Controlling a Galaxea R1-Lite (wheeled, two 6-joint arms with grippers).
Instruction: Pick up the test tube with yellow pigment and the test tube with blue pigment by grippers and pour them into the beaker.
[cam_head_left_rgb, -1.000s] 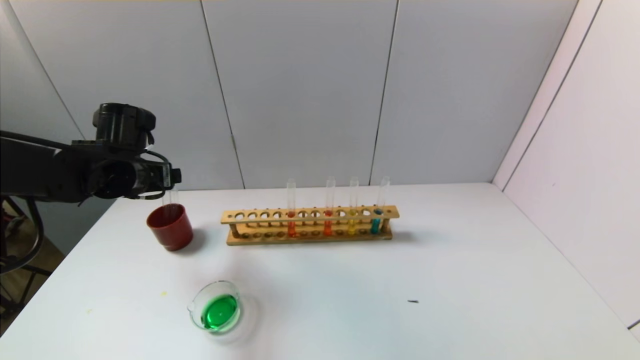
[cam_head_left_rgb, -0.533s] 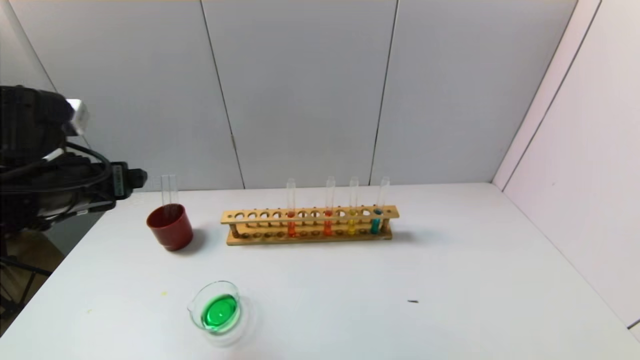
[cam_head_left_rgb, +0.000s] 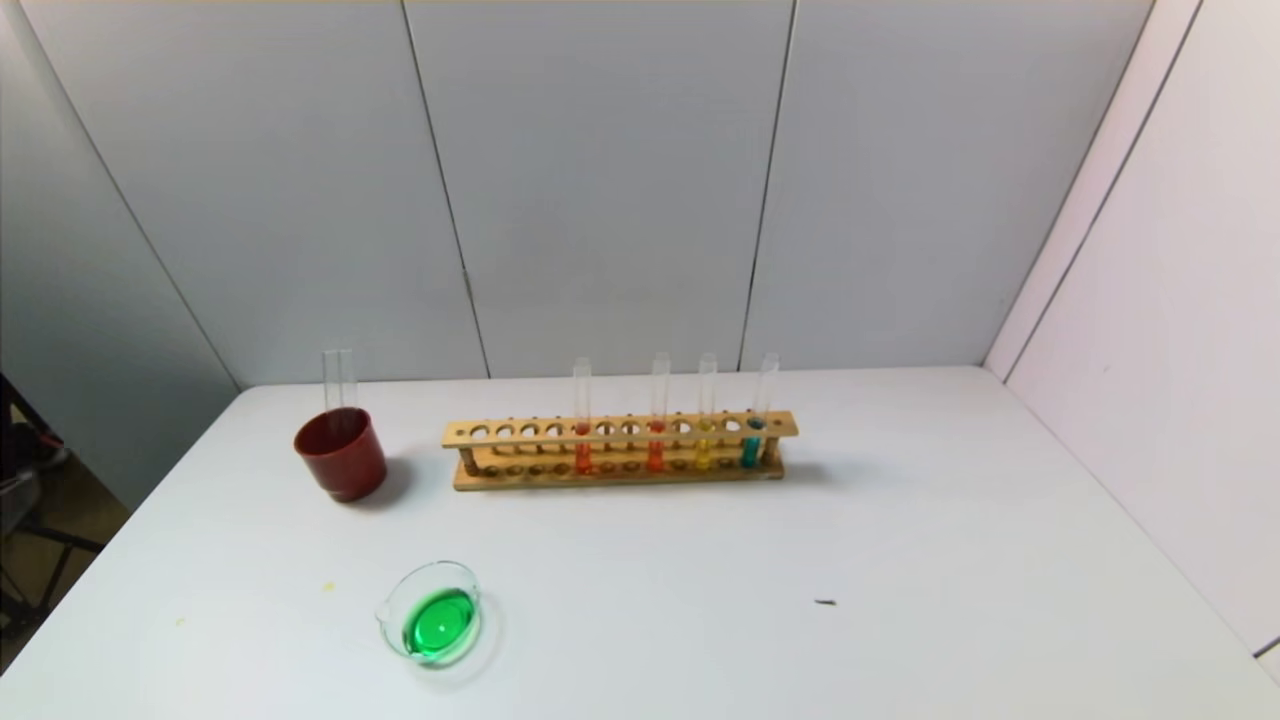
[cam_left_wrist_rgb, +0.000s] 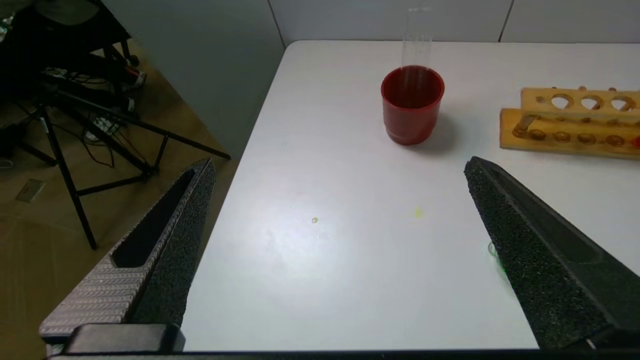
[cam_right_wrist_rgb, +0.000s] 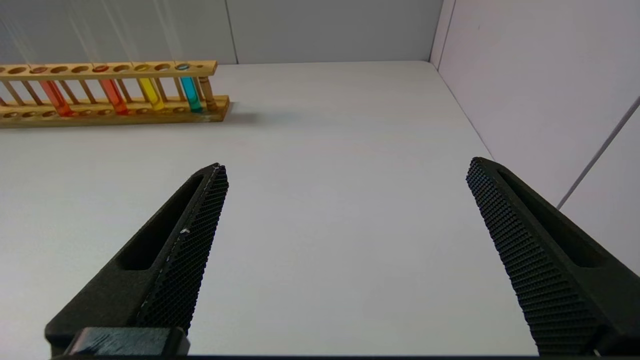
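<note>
Your left gripper (cam_left_wrist_rgb: 340, 170) hangs wide open and empty over the table's (cam_head_left_rgb: 900, 560) left edge, and your right gripper (cam_right_wrist_rgb: 345, 170) gapes too, over bare table, well apart from the rack (cam_head_left_rgb: 620, 450). A yellow tube (cam_head_left_rgb: 705, 440) and a blue tube (cam_head_left_rgb: 752, 440) stand in it, upright for gripping. The beaker (cam_head_left_rgb: 432, 612) (already holding green liquid) sits near you; two empty tubes (cam_head_left_rgb: 338, 380) lean in the red cup (cam_head_left_rgb: 340, 455).
</note>
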